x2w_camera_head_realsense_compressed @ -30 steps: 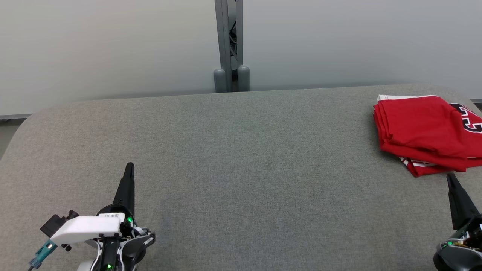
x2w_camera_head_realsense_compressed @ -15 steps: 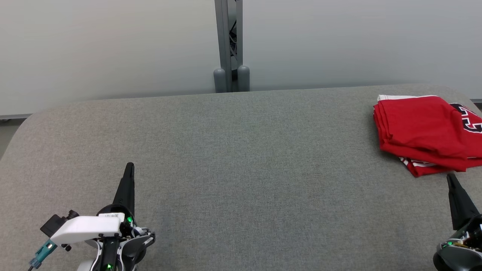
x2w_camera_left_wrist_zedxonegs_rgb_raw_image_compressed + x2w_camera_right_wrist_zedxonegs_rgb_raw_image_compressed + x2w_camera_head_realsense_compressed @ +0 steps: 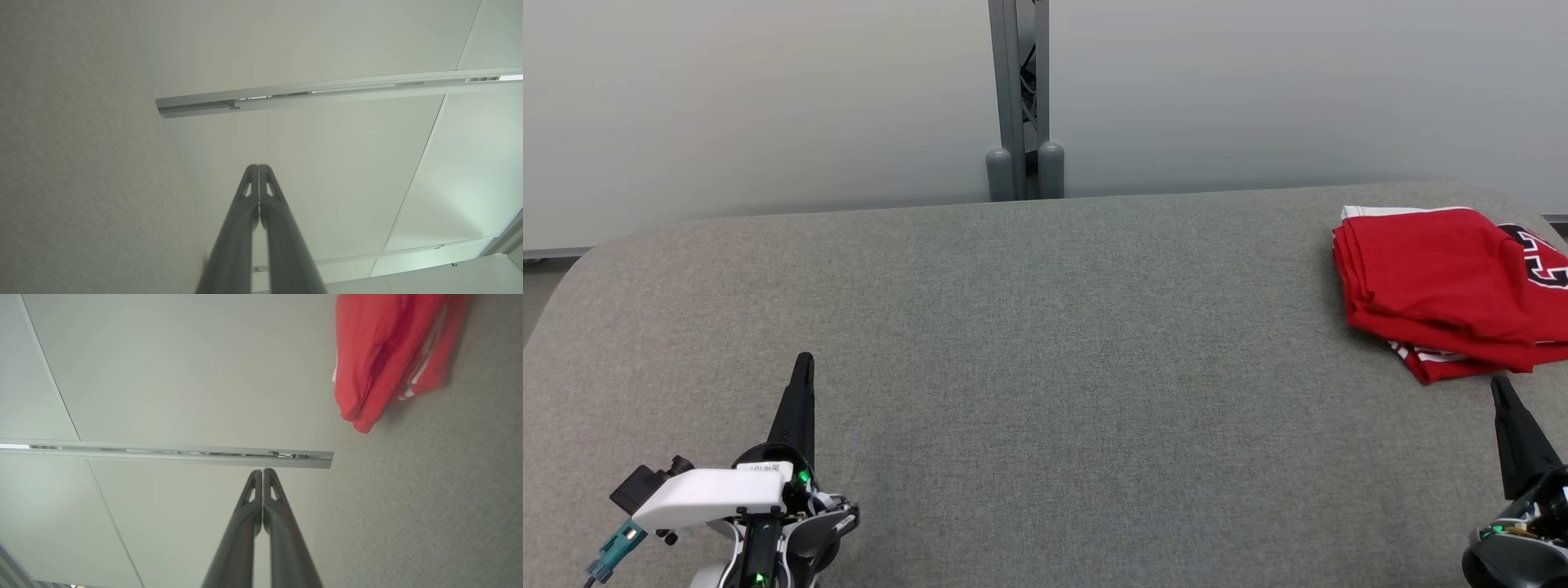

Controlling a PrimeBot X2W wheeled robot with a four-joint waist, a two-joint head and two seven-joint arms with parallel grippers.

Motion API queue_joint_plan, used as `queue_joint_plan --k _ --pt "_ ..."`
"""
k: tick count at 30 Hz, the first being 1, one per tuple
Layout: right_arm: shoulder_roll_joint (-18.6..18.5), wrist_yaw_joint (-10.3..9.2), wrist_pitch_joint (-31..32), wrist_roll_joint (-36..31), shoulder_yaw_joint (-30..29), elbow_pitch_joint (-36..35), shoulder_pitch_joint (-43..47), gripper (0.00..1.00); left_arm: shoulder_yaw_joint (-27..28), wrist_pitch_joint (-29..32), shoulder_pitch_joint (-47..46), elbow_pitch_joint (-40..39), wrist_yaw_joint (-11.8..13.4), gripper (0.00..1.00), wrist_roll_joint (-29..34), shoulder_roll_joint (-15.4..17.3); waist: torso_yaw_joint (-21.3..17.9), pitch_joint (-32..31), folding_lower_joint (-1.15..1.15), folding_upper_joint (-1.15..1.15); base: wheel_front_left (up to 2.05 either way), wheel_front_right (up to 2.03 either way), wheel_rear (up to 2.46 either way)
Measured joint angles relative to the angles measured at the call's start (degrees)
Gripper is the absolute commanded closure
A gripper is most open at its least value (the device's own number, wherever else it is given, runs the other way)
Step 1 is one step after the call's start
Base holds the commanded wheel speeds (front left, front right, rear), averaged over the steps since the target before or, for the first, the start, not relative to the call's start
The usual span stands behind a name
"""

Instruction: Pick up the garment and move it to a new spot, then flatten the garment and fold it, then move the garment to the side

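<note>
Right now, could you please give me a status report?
Left gripper shut, empty. Right gripper shut, empty. Folded red cloth garment on grey fabric table, far right. Nothing in the way.

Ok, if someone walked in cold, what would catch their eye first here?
The folded red garment with a black-and-white print, lying at the far right of the grey table. Next, the two dark grippers, both shut: the left gripper at lower left, the right gripper at lower right, its tip just short of the garment.
</note>
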Motion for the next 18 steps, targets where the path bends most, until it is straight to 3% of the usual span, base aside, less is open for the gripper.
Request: queue_joint_plan --k 18 --pt "0.24 0.00 0.18 -0.33 -0.30 0.02 -0.02 1.00 0.07 0.01 0.00 0.00 0.00 1.00 0.01 -0.03 0.00 0.00 0.00 0.00 0.00 0.00 0.00"
